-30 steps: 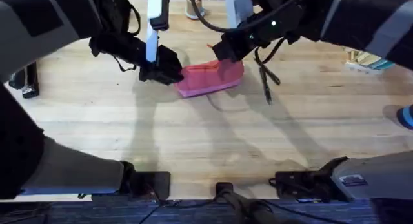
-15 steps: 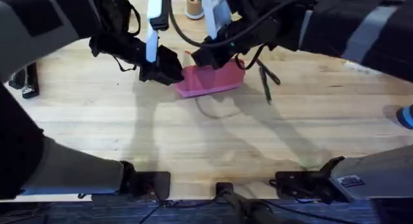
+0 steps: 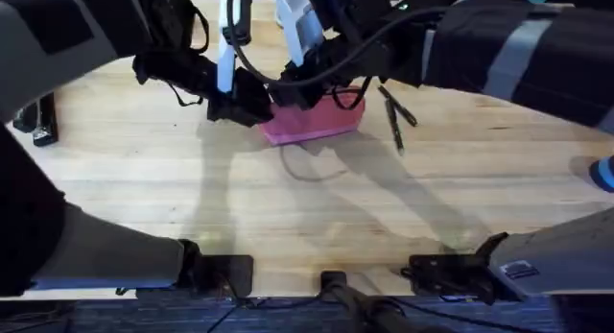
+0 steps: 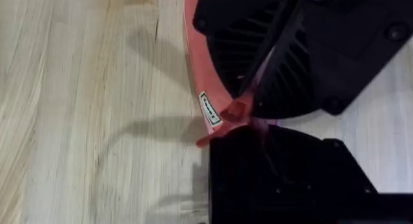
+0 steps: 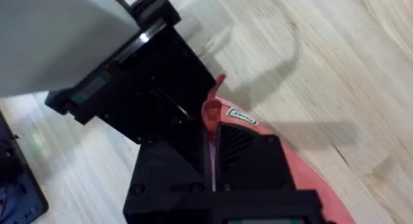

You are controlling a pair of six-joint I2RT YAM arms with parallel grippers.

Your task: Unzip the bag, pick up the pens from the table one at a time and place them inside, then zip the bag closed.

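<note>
The pink bag (image 3: pixel 321 124) lies on the table (image 3: pixel 288 208) at the back middle. My left gripper (image 3: pixel 251 107) is shut on the bag's left end (image 4: pixel 197 75). My right gripper (image 3: pixel 294 89) has reached across to that same end. It is shut on the red zipper pull (image 5: pixel 211 111), which sticks up between its fingers. In the left wrist view the pull (image 4: pixel 233 111) sits between the two grippers, which almost touch. The two dark pens (image 3: pixel 394 120) lie on the wood just right of the bag.
A black object (image 3: pixel 38 122) rests at the table's left edge and a blue thing (image 3: pixel 604 175) at the right edge. The arms' bases and cables stand along the front edge. Bare wood stretches in front of the bag.
My right gripper has slid left along the top of the bag, from its right end to its left end next to the left gripper. The left gripper and the pens have stayed put.
</note>
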